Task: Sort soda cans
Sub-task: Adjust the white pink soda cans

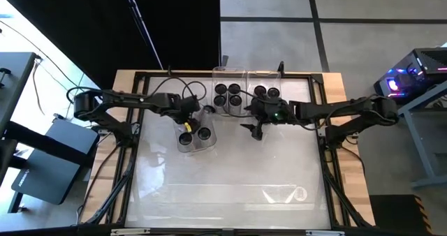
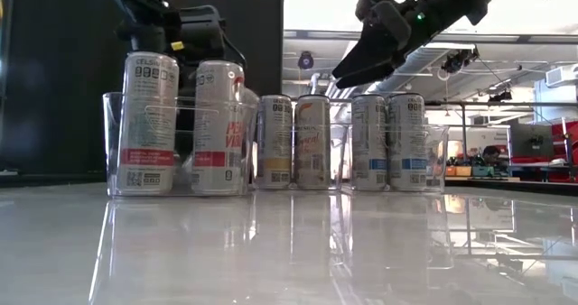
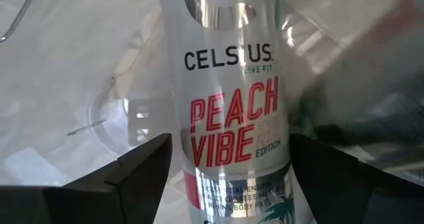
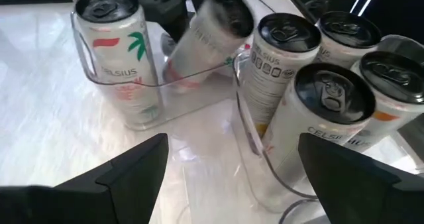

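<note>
Left tool (image 1: 187, 121) grips the Peach Vibe can (image 3: 232, 118); right tool (image 1: 255, 129) hangs open, empty.

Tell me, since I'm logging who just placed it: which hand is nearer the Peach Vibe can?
Left. The left hand grips the Peach Vibe can, fingers either side. The right hand hangs open farther off, beside the middle bin.

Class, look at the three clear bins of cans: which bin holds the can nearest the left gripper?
The left-hand bin, set forward of the other two. The left gripper holds its Peach Vibe can; the other two bins sit farther off, near the right arm.
</note>
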Tool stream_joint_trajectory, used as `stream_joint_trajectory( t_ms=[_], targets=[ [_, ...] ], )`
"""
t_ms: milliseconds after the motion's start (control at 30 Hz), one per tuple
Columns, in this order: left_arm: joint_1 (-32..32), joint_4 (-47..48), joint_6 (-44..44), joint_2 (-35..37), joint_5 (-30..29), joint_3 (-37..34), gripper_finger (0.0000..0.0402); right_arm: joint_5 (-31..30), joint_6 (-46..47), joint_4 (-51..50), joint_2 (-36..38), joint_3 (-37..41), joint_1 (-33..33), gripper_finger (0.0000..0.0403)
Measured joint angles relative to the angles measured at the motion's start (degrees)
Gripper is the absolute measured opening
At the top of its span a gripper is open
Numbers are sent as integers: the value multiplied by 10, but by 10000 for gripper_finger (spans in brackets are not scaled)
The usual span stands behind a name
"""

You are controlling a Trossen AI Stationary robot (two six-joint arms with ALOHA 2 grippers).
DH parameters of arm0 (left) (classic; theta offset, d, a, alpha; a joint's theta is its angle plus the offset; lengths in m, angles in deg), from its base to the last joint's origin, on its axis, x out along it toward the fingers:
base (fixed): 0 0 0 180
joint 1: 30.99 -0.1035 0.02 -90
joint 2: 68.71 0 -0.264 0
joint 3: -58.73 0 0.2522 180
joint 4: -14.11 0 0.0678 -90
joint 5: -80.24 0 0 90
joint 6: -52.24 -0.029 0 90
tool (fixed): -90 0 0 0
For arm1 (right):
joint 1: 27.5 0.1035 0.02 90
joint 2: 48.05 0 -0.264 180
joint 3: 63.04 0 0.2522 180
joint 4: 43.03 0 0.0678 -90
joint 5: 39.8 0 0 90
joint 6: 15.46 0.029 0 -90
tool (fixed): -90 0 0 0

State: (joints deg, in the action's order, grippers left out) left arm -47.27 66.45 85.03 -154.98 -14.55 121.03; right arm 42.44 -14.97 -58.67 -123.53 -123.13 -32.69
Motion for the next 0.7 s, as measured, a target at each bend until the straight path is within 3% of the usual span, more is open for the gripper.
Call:
stream_joint_trajectory(
  t_ms=[233,567,700],
  targets=[
    [16,2,-1,-30,-22,1,290,10,1,-2,0,0,3,334],
    [17,-1,-20,-41,-23,2,223,15,23,7,0,0,5,334],
    [17,1,-24,-41,-26,2,221,24,36,18,0,0,5,334]
  ],
)
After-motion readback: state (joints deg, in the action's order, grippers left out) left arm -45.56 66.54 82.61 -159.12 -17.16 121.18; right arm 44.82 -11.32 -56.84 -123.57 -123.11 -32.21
